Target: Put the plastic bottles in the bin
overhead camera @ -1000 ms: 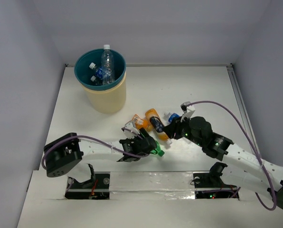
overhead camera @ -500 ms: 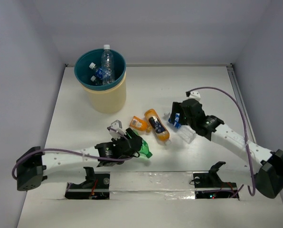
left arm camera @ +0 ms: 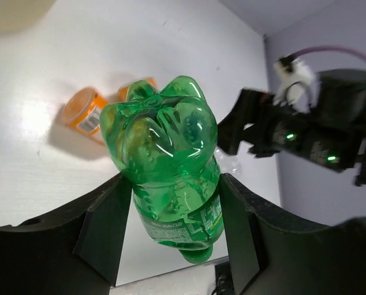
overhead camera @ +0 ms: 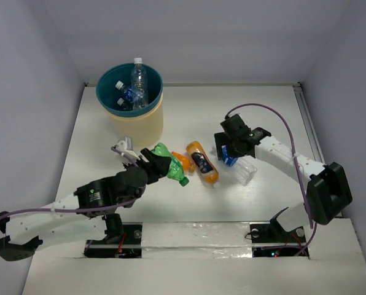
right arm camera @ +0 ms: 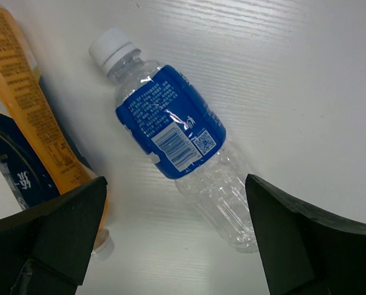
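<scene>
My left gripper point(overhead camera: 157, 165) is shut on a green plastic bottle point(overhead camera: 169, 168), held off the table with its cap pointing toward the near edge; in the left wrist view the green bottle point(left arm camera: 171, 160) sits squeezed between both fingers point(left arm camera: 106, 230). My right gripper point(overhead camera: 229, 149) stands open right above a clear bottle with a blue label point(right arm camera: 171, 132) lying on the table, one finger on each side of it and neither touching. Two orange bottles point(overhead camera: 202, 161) point(overhead camera: 182, 160) lie between the arms. The cream bin with a teal rim point(overhead camera: 103, 98) stands at the far left and holds clear bottles point(overhead camera: 138, 78).
White walls close in the table on the left, back and right. The right arm point(left arm camera: 306, 132) shows just beyond the green bottle in the left wrist view. An orange bottle with a dark label point(right arm camera: 23, 129) lies close beside the right gripper's left finger.
The left gripper has lifted the green bottle and carried it left and toward the bin. The right gripper has opened wide and moved toward the far side, over the clear bottle.
</scene>
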Robot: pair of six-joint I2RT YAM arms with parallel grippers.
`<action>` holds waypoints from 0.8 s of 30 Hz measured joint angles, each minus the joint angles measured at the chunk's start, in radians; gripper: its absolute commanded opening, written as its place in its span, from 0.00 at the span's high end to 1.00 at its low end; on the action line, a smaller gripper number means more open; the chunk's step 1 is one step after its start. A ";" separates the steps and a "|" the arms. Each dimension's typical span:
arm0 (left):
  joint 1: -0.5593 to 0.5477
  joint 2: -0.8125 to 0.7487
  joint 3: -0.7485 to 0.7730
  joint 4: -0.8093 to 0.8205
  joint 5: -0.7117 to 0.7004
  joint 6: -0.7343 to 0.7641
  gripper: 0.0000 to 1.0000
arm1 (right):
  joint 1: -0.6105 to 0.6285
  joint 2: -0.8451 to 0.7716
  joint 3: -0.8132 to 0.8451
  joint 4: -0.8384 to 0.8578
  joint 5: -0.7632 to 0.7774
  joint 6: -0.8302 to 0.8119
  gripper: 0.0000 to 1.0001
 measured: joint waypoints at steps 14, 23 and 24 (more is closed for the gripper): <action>0.088 0.165 0.531 -0.016 -0.117 0.457 0.57 | -0.018 0.304 0.088 -0.093 -0.082 -0.185 0.00; 0.554 0.439 0.822 0.034 0.090 0.682 0.58 | -0.055 0.357 0.154 -0.091 -0.101 -0.221 0.30; 0.614 0.468 0.842 0.035 0.117 0.693 0.58 | -0.056 0.356 0.154 -0.089 -0.101 -0.221 0.33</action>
